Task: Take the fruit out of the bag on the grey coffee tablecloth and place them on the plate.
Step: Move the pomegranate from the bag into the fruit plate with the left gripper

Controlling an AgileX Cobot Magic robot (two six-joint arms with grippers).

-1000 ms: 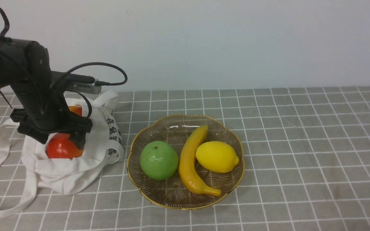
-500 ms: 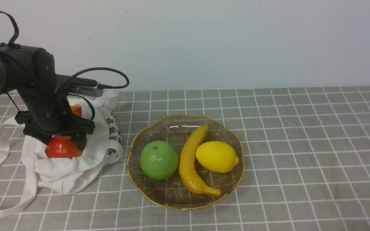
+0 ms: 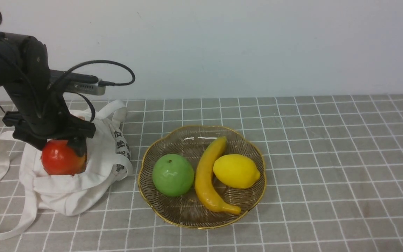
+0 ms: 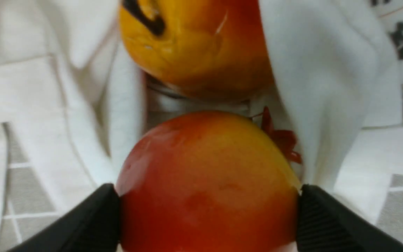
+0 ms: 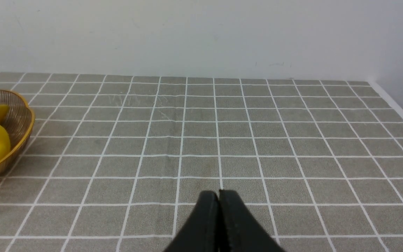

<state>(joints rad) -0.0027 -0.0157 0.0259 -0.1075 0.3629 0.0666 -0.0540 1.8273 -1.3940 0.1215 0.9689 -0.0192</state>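
Left gripper (image 3: 62, 148) has its jaws clamped on the red-orange pomegranate (image 3: 61, 159) in the tote bag (image 3: 93, 168), at nine o'clock from the glass plate (image 3: 187, 218). The pear (image 4: 187, 45) lies just beside it. Right gripper (image 5: 219, 197) is pinched closed.

This looks like a robot test setup in a lab-like room. A bare white wall (image 3: 257, 45) backs a surface covered edge to edge by a grey checked cloth (image 3: 327, 157). A black arm (image 3: 26, 87) carrying a cabled camera (image 3: 82, 87) reaches over it. The things laid out read as props. A tote bag (image 3: 68, 196) has a red fruit (image 3: 59, 161) at its mouth. A gold-rimmed plate (image 3: 187, 210) holds a glossy apple (image 3: 172, 175), a banana (image 3: 206, 175) and a lemon (image 3: 236, 171).
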